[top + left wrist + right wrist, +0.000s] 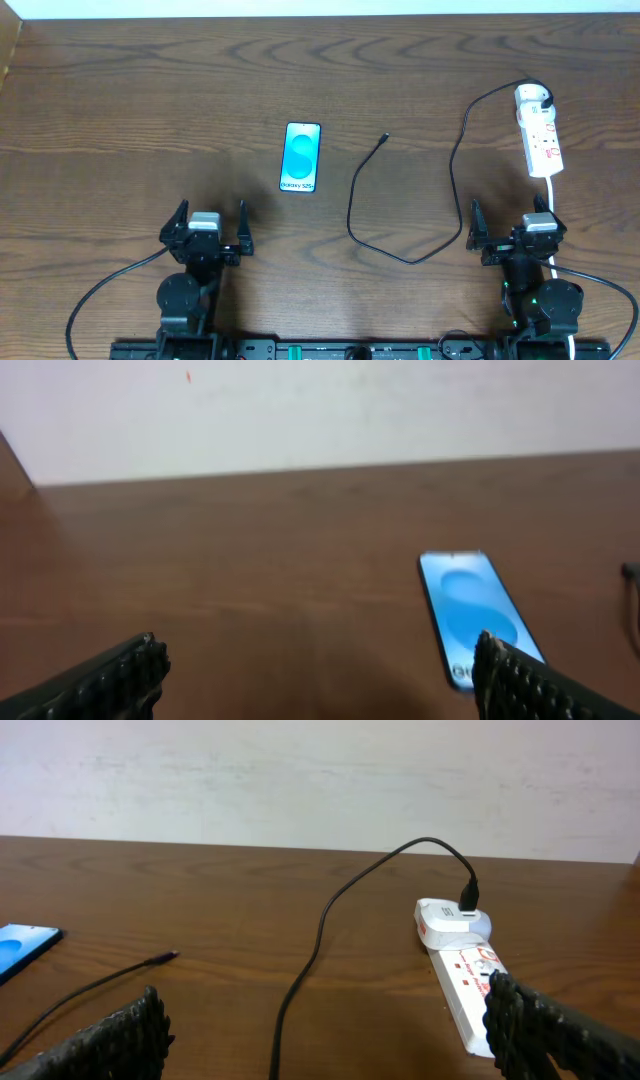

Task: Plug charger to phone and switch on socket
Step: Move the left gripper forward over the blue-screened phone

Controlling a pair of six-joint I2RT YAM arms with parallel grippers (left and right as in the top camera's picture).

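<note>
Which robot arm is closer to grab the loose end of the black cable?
Probably right: the right pincer sits nearer the charger tip, while the left pincer faces the phone.

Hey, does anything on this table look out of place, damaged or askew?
Nothing stands out. The phone lies flat, screen up. The charger loops loosely across the table, its connector apart from the phone. The socket looks intact.

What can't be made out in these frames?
- Switch state: the socket is too small overhead; in the right wrist view it is blurred and partly behind the right gripper.
- Port: the phone is too small overhead; in the left wrist view the left gripper partly hides its near edge.
- Connector orientation on the charger: too small overhead, blurred in the right wrist view.
</note>
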